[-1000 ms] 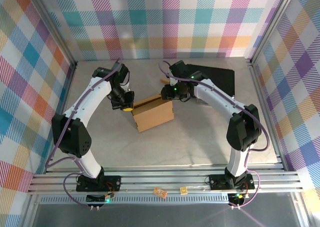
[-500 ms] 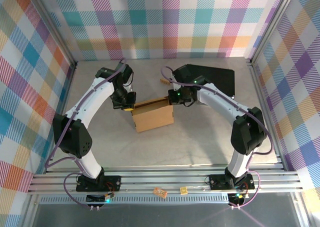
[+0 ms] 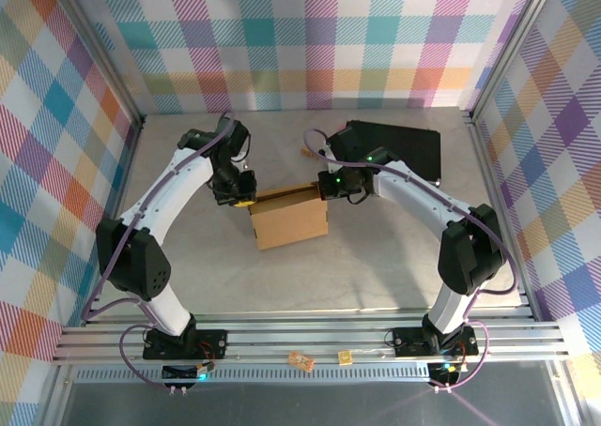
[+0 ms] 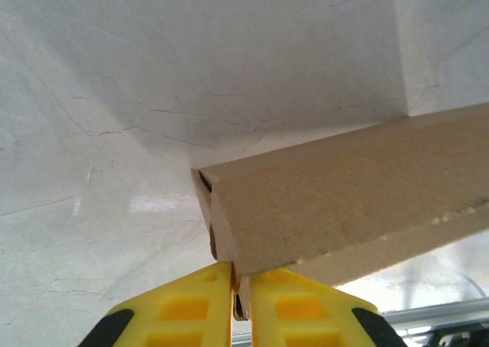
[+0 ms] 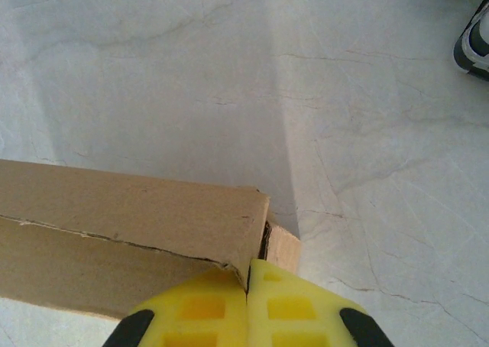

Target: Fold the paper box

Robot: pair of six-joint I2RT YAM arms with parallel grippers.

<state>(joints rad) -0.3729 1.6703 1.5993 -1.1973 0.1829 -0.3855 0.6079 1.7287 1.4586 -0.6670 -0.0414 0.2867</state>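
Paper box [image 3: 288,220]: plain brown corrugated cardboard, a shallow rectangular form, set near the middle of the pale grey marbled table [image 3: 376,266], slightly skewed to the table edges. A raised cardboard panel is seen along its far side.

Left gripper [image 3: 242,201] is placed at the far-left corner of the box. In the left wrist view, the box corner [image 4: 344,202] is met by the gripper [image 4: 241,274] right at its tips. The yellow fingers [image 4: 187,309] are drawn almost together, with a thin slit left between them. Whether cardboard is pinched in that slit cannot be told.

Right gripper [image 3: 328,186] is placed at the far-right corner of the box. In the right wrist view, the gripper [image 5: 248,274] is seen with its yellow fingers [image 5: 286,309] pressed flat together, tips just under the box's corner edge [image 5: 130,209].

A black hard case [image 3: 408,149] is noted on the table beyond the right arm, apart from the box. Multicoloured plaid cloth walls [image 3: 310,41] are hung around the table.
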